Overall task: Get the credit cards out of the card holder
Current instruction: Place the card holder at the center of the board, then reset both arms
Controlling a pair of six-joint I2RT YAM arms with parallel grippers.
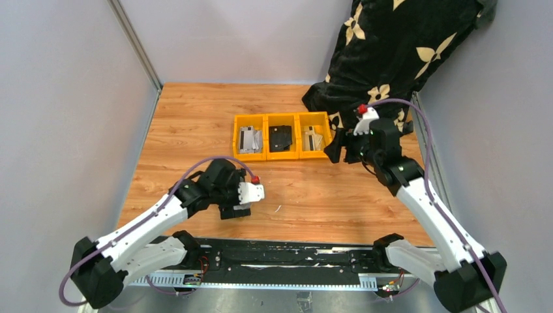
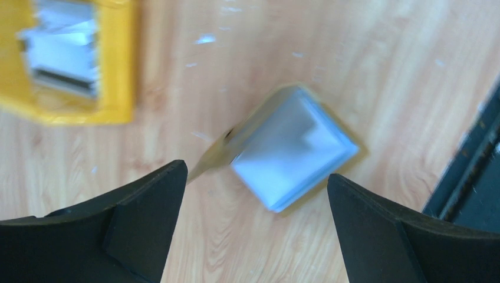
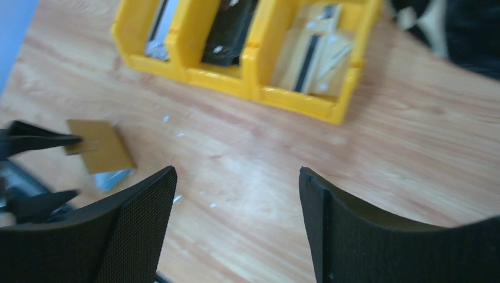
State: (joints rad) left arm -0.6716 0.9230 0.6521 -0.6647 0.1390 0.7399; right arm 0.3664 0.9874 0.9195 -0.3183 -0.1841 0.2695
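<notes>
A: Starting nearest the bases. Logging the black metal rail [image 1: 280, 255] along the near edge of the light wooden table [image 1: 195, 117]. Seeing the left gripper [image 2: 256, 175] hanging just beyond it, spread about as wide as possible, gripping nothing.

B: Locating the task items?

A: Finding the small mustard-tan folding card holder [image 3: 97, 146] lying on the wood directly under that spread, between the fingers [image 2: 147, 218], its tab end very near one of them. Touching or not: not telling. Reading the pale blue-grey credit cards [image 2: 295, 147] as lodged in it, spotting one silvery corner poking out in the right wrist view. Not managing to tell, through the blur, how deep.

B: Flagging hazards?

A: Risking a pinch across cover and cards together, pulling nothing free. Risking a skid too: pressing down off-centre, shoving the holder towards the rail, close on that side. Also expecting trouble lifting thin cards lying flat on wood, with fingertips scraping past.

B: Moving outward?

A: Noting the right gripper [image 3: 237, 172] farther out, well apart from the holder, gaping wide and carrying nothing, sitting just beside the right end of the row of three orange-yellow plastic bins [image 1: 282, 157]. Judging a careless sweep leftward as likely to clip that bin wall, and both arms reaching for the holder as likely to collide.

B: Checking free room?

A: Seeing bare wood between holder and bins, and more to the left up to the grey wall [image 1: 65, 98]. Marking the black floral cloth [image 1: 391, 45] crowding the far right corner, close behind the right wrist, risking a snagged cable there.
</notes>
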